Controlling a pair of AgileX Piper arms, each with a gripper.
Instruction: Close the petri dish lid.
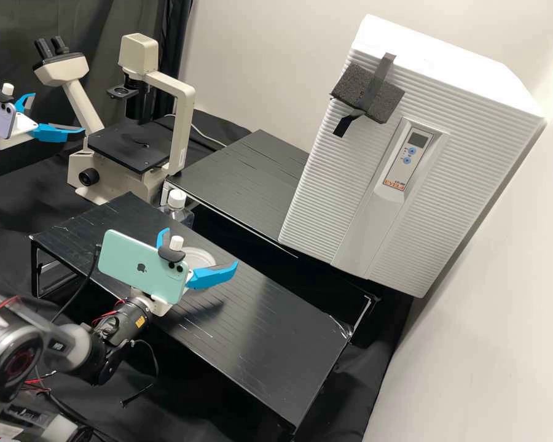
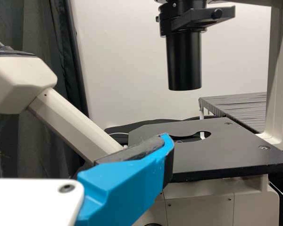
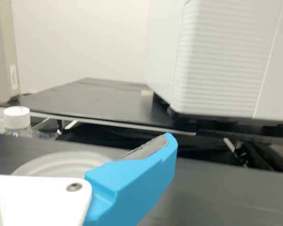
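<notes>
"Left to right, on the high view's clock, what do I have?"

"At ten, my left gripper (image 1: 59,112) has its fingers wide, near the microscope (image 1: 182,116)."

"And the petri dish (image 1: 201,255)?"

"On the black tabletop (image 1: 264,344) at eight, near a white-capped bottle (image 1: 177,199) at nine. I can't tell how its lid sits."

"My right gripper (image 1: 201,247)?"

"Also at eight, close by the dish, fingers spread wide. A white cabinet (image 1: 504,123) stands at two."
</notes>
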